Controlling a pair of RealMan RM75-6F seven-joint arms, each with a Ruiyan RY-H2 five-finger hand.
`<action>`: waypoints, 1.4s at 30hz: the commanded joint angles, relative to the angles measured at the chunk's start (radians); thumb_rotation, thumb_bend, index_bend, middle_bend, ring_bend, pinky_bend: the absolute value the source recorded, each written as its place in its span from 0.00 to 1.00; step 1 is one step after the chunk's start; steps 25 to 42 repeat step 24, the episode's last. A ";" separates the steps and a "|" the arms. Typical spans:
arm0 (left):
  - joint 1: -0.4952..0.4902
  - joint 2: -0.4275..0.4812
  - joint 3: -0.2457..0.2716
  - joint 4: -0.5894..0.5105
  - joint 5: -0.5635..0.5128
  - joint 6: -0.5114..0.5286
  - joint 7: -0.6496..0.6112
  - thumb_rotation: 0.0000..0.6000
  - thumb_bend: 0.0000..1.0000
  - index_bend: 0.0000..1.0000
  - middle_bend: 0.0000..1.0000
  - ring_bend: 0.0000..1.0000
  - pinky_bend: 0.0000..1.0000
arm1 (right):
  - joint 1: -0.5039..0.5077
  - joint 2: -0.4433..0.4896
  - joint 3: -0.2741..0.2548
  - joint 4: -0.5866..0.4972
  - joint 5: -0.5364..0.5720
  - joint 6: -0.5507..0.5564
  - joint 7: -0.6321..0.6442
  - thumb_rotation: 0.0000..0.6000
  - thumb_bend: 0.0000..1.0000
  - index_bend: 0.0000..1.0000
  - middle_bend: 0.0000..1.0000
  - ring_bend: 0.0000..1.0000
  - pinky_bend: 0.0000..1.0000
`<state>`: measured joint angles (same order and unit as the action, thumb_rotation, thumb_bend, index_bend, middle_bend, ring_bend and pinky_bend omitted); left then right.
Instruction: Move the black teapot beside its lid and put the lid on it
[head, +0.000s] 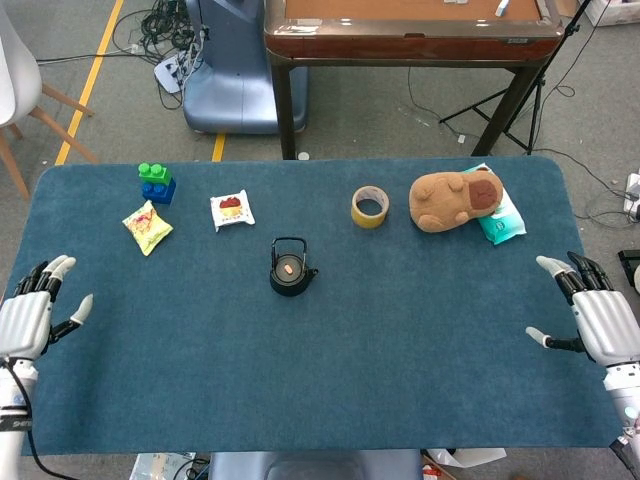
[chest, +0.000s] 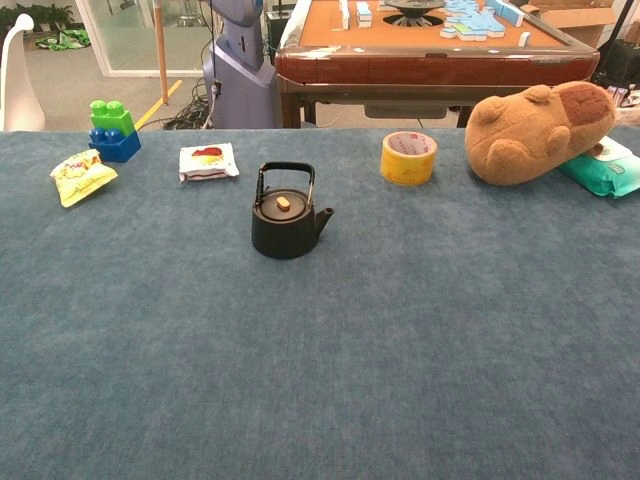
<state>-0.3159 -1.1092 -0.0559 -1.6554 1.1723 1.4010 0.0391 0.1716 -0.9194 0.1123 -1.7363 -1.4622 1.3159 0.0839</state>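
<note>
The black teapot stands upright near the middle of the blue table, handle raised; in the chest view the teapot carries its lid, which has a small tan knob. My left hand hovers at the table's left edge with fingers spread and nothing in it, far from the pot. At the right edge my right hand is likewise spread and empty. Neither hand shows in the chest view.
A yellow tape roll, a brown plush toy on a teal wipes pack, a snack packet, a yellow bag and green-blue blocks line the far side. A wooden table stands behind.
</note>
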 joint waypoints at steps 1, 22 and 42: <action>0.068 0.024 0.036 -0.045 0.050 0.081 0.017 0.12 0.24 0.11 0.09 0.00 0.08 | -0.019 -0.035 -0.009 0.023 -0.027 0.053 0.013 1.00 0.11 0.12 0.19 0.01 0.06; 0.203 -0.023 0.038 -0.060 0.200 0.215 0.028 0.14 0.24 0.11 0.09 0.00 0.08 | -0.048 -0.034 -0.017 -0.023 -0.020 0.112 -0.050 1.00 0.11 0.12 0.19 0.01 0.06; 0.205 -0.025 0.035 -0.057 0.202 0.212 0.031 0.14 0.24 0.11 0.09 0.00 0.08 | -0.048 -0.035 -0.018 -0.027 -0.018 0.111 -0.055 1.00 0.11 0.12 0.19 0.01 0.06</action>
